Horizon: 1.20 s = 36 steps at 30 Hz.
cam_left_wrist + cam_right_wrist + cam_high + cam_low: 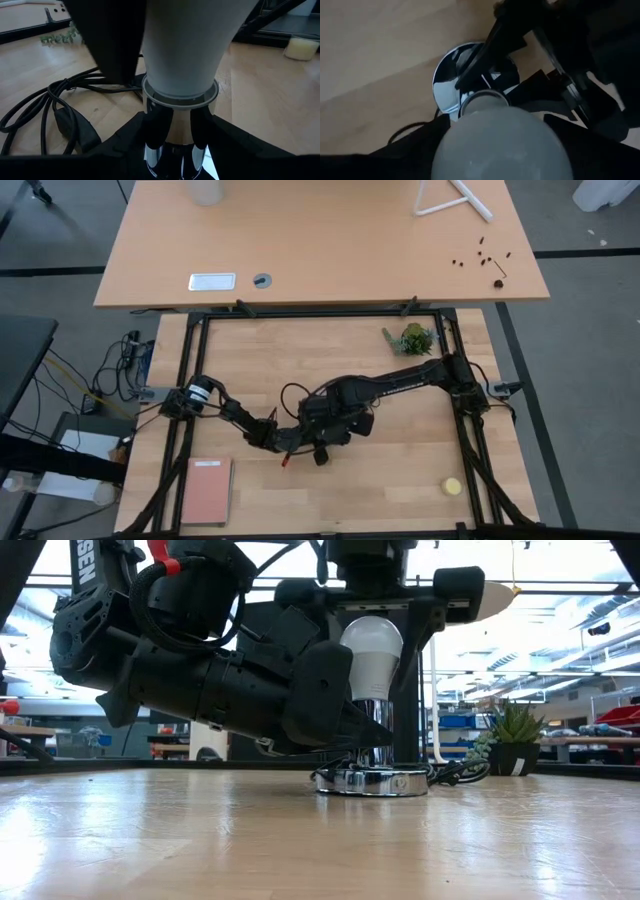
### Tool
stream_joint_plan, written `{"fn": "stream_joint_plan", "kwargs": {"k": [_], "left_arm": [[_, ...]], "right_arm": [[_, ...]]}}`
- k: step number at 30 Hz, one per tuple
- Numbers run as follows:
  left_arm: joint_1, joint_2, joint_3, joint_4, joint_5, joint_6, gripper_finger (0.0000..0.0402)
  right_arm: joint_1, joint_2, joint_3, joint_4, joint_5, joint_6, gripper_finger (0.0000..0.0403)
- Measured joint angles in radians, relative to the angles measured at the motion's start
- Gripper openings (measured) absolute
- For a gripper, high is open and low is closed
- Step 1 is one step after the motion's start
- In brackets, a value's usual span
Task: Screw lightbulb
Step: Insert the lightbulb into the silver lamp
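The white lightbulb (371,652) stands upright, its screw end in a chrome socket stem (372,732) on the round silvery disc (372,782), whose black cord (50,110) lies loose on the table. My left gripper (172,150) reaches in level from the table's left and is shut on the stem. My right gripper (372,665) points straight down over the bulb, one finger on each side of the globe. In the high view both arms (325,425) meet at mid-table and hide the bulb. My left gripper pinches the chrome stem (159,131) below the bulb's collar between its two fingers (125,147). It comes in level, from the table's left, across the upright stem. The disc stays flat on the table. My right gripper takes the bulb's globe (500,145) between its two fingers (328,665) from above, pointing down. The bulb stands upright in the socket.
A small potted plant (413,338) stands at the back right of the table. A pale yellow candle in a short glass stands near the front right. A pink notebook (205,490) lies at the front left. A second table (320,240) stands behind.
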Motion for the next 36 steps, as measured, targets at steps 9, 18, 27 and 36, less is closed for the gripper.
{"fn": "stream_joint_plan", "kwargs": {"k": [9,18,27,36], "left_arm": [[0.0,0.0,0.0,0.0,0.0,0.0,0.0184],[0.0,0.0,0.0,0.001,0.0,0.005,0.0184],[0.0,0.0,0.0,0.004,0.0,-0.004,0.0184],[0.0,-0.001,0.0,0.004,0.004,-0.001,0.0184]], "right_arm": [[-0.013,0.0,0.0,-0.012,0.0,0.025,0.0253],[-0.013,0.0,0.0,-0.001,-0.014,0.486,0.0274],[-0.011,0.0,-0.002,0.029,-0.012,1.083,0.0261],[-0.007,0.0,-0.002,0.039,-0.017,1.622,0.0277]]}}
